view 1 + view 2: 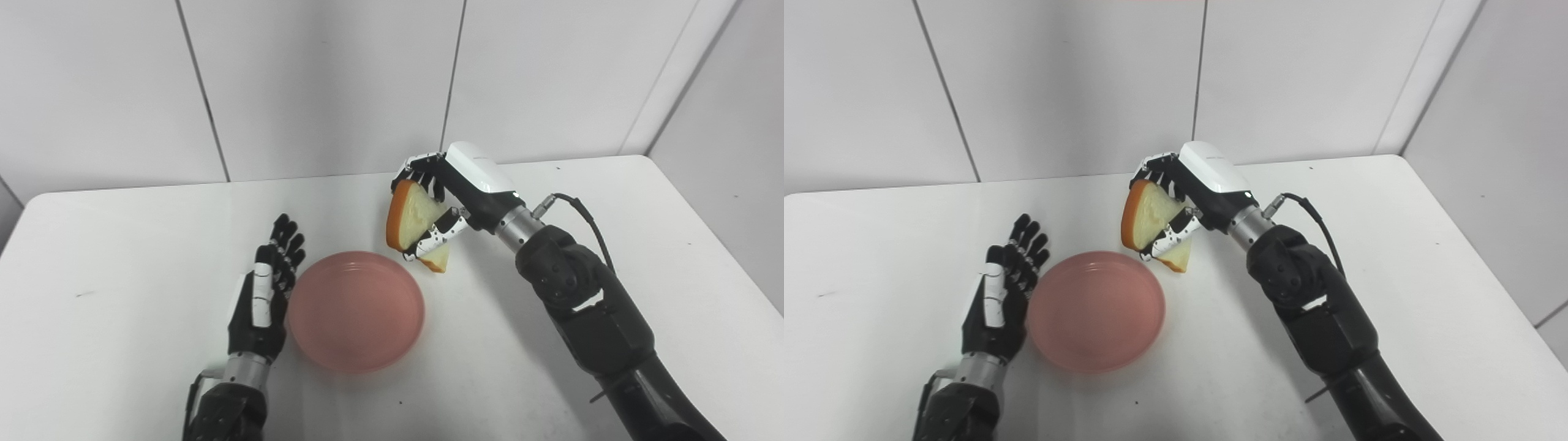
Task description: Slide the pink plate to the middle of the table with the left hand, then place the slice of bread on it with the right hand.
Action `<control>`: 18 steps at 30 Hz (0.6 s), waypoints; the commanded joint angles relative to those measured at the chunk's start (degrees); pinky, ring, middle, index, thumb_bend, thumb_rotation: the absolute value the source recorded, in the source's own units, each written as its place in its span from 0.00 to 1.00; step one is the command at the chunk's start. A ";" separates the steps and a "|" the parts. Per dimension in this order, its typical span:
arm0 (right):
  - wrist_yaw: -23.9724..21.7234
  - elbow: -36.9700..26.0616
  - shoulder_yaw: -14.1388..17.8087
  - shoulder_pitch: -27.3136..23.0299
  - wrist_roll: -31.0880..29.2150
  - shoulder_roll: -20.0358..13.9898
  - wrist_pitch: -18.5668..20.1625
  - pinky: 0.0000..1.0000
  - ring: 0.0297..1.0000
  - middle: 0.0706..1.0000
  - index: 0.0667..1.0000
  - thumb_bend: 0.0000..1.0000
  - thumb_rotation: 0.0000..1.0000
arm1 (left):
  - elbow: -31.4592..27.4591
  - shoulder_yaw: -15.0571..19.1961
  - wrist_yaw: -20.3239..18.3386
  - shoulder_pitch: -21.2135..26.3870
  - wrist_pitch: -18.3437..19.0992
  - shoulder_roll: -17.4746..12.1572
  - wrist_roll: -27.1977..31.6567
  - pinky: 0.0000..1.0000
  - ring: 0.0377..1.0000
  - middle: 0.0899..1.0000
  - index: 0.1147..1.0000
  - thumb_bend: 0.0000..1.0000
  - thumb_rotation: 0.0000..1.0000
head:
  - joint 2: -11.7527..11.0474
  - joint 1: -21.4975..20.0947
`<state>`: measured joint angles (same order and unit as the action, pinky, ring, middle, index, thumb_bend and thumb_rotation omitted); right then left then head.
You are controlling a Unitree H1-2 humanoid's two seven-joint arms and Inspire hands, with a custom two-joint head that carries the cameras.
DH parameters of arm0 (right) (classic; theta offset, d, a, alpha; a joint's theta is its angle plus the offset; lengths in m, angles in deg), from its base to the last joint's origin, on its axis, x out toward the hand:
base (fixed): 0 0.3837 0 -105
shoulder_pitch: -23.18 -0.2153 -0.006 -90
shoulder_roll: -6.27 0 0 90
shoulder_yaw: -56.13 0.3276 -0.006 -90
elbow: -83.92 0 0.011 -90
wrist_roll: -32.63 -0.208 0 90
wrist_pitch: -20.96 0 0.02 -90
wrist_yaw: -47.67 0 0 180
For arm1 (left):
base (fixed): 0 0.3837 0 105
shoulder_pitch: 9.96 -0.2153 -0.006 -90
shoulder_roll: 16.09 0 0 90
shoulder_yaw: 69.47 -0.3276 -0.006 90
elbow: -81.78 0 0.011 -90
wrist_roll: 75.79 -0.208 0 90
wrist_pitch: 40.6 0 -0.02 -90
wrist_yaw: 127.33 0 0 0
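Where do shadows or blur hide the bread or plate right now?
Left eye view: slice of bread sharp in the right hand, pink plate evenly lit with only a soft shadow at its near rim. Right eye view: same, no glare; left hand crisp.

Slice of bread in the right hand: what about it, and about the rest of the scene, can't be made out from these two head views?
- Slice of bread: its back face and part of its lower edge are covered by the right hand and its fingers, in both views.
- Left hand: its back hardly shows; whether it touches the pink plate is unclear.
- Both arms: cut off by the bottom edge.
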<state>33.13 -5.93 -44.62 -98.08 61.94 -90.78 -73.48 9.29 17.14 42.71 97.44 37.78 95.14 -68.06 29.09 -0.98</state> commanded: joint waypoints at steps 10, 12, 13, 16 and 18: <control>-3.42 -3.73 -2.90 -3.02 -2.12 1.58 -1.43 0.33 0.40 0.44 0.47 0.52 0.00 | 4.25 -1.63 3.92 0.39 -4.66 2.73 -4.89 0.97 0.97 0.98 0.95 0.77 1.00 | 1.06 5.55; -5.34 -4.32 -3.59 -3.20 -2.26 1.74 0.02 0.30 0.39 0.44 0.48 0.52 0.00 | 4.75 -2.00 4.64 0.64 -5.14 2.83 -6.10 0.97 0.96 0.98 0.95 0.77 1.00 | 1.15 6.09; -6.33 -4.61 -3.89 -3.23 -2.33 1.70 0.68 0.30 0.38 0.44 0.48 0.52 0.00 | 4.94 -2.15 4.89 0.74 -5.31 2.92 -6.53 0.96 0.96 0.98 0.94 0.77 1.00 | 1.21 6.62; -9.03 -5.07 -4.88 -3.31 -2.45 1.58 1.92 0.29 0.38 0.44 0.48 0.52 0.00 | 5.34 -2.37 5.10 1.03 -5.51 3.19 -6.70 0.97 0.96 0.98 0.94 0.76 1.00 | 1.44 7.28; -10.38 -5.23 -5.31 -3.36 -2.55 1.33 2.32 0.28 0.38 0.45 0.48 0.52 0.00 | 5.53 -2.45 5.27 1.22 -5.64 3.40 -6.77 0.97 0.96 0.98 0.94 0.76 1.00 | 1.65 7.75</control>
<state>23.13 -8.91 -50.16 -99.21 60.42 -89.02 -71.86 13.17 15.09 47.60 99.49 34.25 97.61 -74.54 30.67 6.76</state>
